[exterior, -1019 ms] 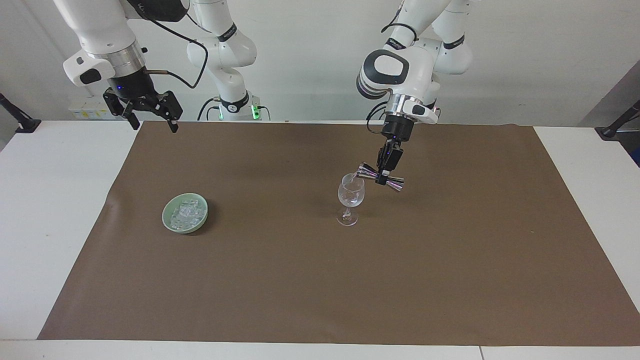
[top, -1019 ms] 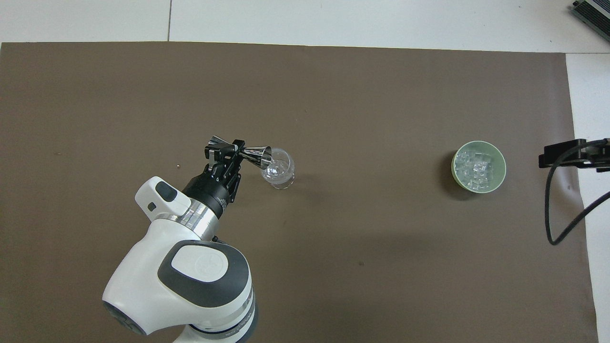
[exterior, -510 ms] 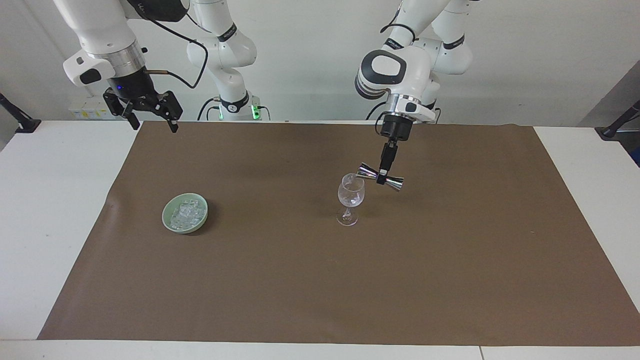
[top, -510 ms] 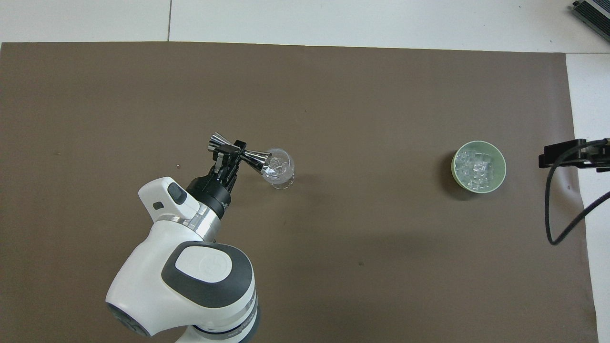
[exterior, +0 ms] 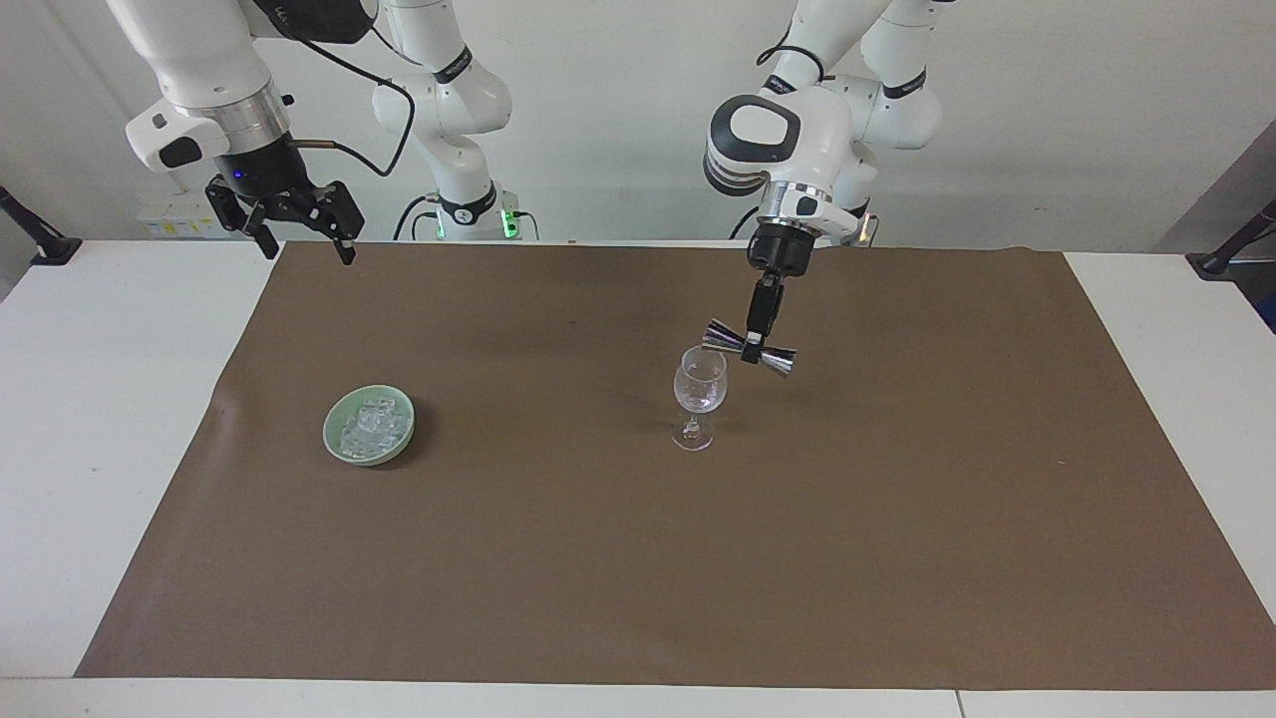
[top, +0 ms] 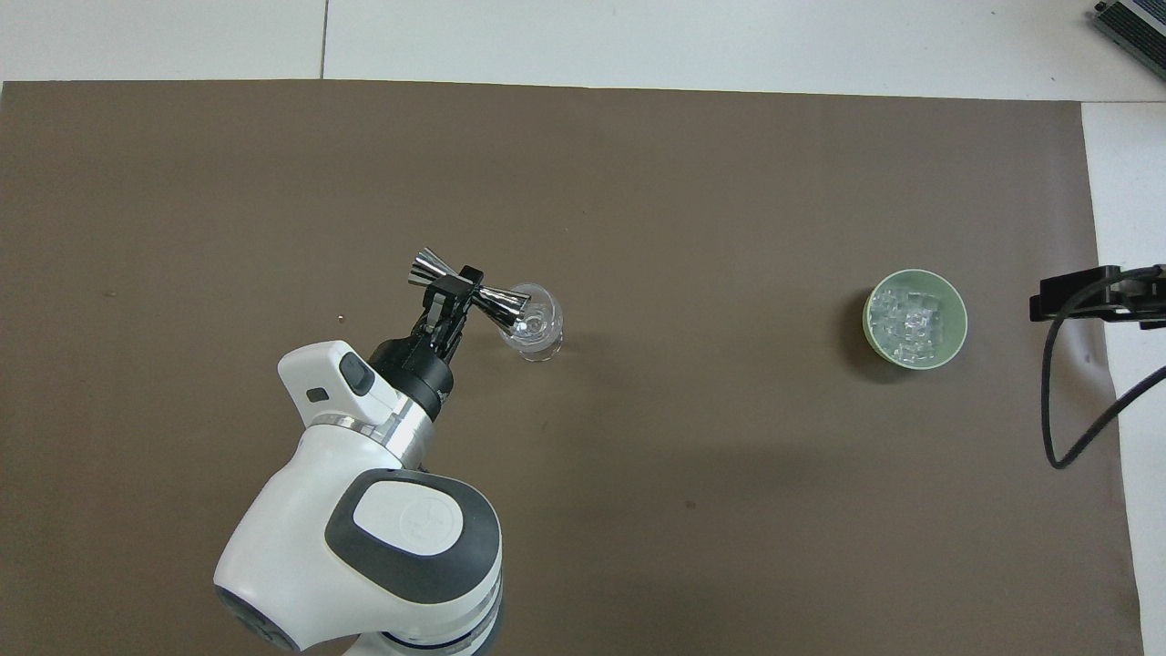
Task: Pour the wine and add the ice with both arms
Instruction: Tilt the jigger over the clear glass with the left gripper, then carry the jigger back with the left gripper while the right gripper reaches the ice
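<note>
While the jigger [exterior: 750, 348] lies on its side above the wine glass [exterior: 699, 395], the job in hand appears to be the end of the pour, and doing it well means keeping the jigger's lower mouth over the bowl until the last drops fall, then lifting straight up so the rim is not knocked. The glass stands on a thin stem near the middle of the brown mat [exterior: 897, 519] and would tip easily, so any sideways drift should wait until the jigger is well above it. Whether any liquid runs at this instant is hard to tell; the bowl seems to hold a little clear fluid.

The left gripper [exterior: 755, 345] hangs over the mat just beside the glass, toward the left arm's end of the worktop [exterior: 90, 419], with its fingers clamped on the jigger's narrow waist. Its wrist slants down, nearer level than upright, from an elbow bent forward over the mat, and the jigger is tilted so that the cup over the glass sits slightly higher in the facing view than the outer one.

The right gripper [exterior: 297, 221] waits high over the mat's edge at the right arm's end, its fingers spread apart and empty. The ice [exterior: 371, 424] lies heaped in a green bowl [exterior: 343, 410] on the mat, well apart from the glass toward the right arm's end.
</note>
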